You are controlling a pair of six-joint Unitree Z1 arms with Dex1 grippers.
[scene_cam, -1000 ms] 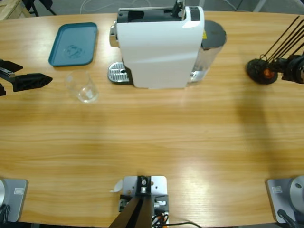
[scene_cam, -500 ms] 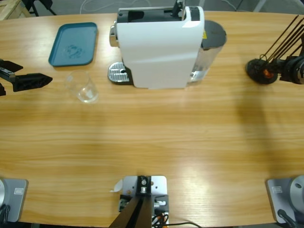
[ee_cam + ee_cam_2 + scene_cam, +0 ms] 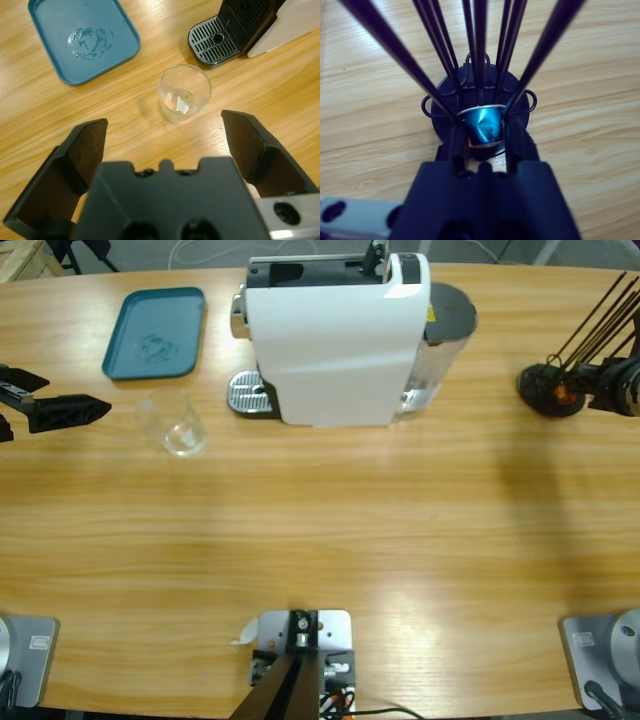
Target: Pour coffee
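Coffee is not visible anywhere yet: the small clear glass cup (image 3: 184, 93) stands upright on the wooden table (image 3: 330, 530), just beside the coffee machine's metal drip grate (image 3: 214, 40) but not on it, and appears to hold no liquid. Only a pale glint shows at its bottom. The white coffee machine (image 3: 330, 340) sits at the far middle of the table, with a teal tray (image 3: 155, 332) near its left side, close to the cup.

The left gripper (image 3: 175, 142) hovers short of the cup with its jaws spread wide, touching nothing. The right gripper (image 3: 483, 142) is at the black wire capsule rack (image 3: 479, 102), its jaws pinching a blue capsule (image 3: 483, 123).

Judging by this, the task is at an early stage: the capsule has yet to go into the machine, the cup is not under the spout, and nothing is brewed.

An orange patch just under the blue capsule is too hidden to identify. The machine's spout and capsule slot cannot be made out.
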